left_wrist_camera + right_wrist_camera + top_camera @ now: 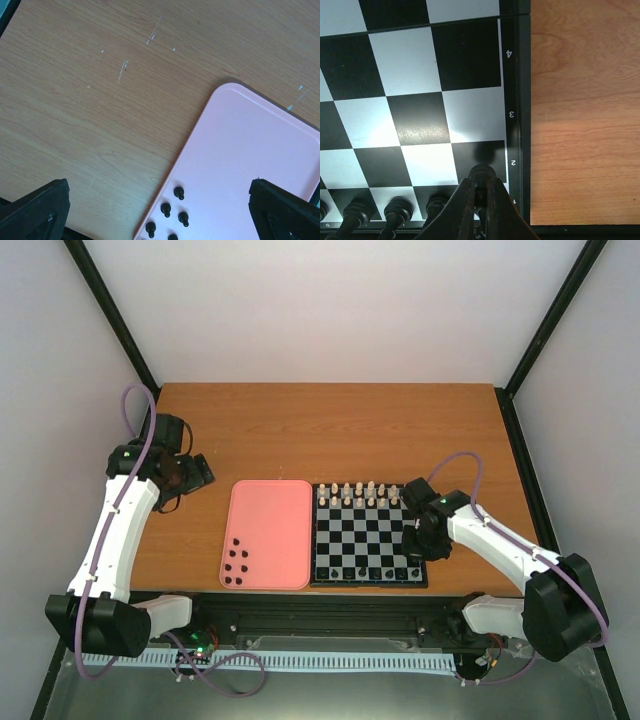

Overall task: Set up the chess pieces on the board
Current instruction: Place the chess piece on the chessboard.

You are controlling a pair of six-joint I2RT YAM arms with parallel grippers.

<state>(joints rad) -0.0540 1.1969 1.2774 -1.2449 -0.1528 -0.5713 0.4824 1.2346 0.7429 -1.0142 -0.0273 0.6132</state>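
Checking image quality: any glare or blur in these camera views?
Right wrist: white glare on the board; the right gripper, shut on a black piece, is close and soft. Left wrist: even light, tray sharp. Top external: evenly lit.

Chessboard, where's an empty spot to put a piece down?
The board's middle rows are bare, between the white pieces at the far side and the black pieces at the near edge. Both ends are crowded, and the right hand holds a piece at the near right corner.

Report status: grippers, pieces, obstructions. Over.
Right gripper shut on black piece at near right corner of board. Left gripper open, beside pink tray. More black pieces waiting on tray. No obstruction seen.
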